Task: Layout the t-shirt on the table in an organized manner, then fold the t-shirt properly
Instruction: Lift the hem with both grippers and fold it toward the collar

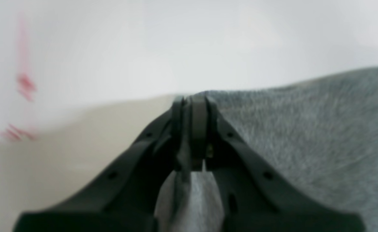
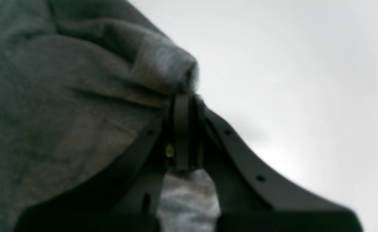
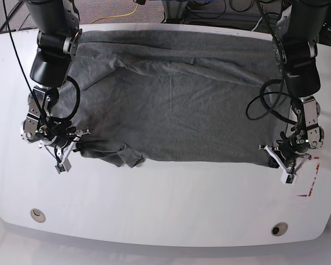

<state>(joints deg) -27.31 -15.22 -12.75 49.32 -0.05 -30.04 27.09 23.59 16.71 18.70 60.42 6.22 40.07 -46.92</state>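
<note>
Base view shows the t-shirt [image 3: 176, 105] spread across the table [image 3: 165, 204], no print readable on it. Left gripper [image 1: 193, 100] pinches its edge beside red tape [image 3: 311, 179]; right gripper [image 2: 185, 98] clamps a bunched fold.

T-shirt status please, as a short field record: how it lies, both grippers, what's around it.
t-shirt: spread wide on table, near edge bunched and wrinkled toward the right arm's side
left gripper: shut on t-shirt edge, near red tape
right gripper: shut on a folded bunch of t-shirt
fold: not yet made
cable holes: uncovered, near front edge
</note>
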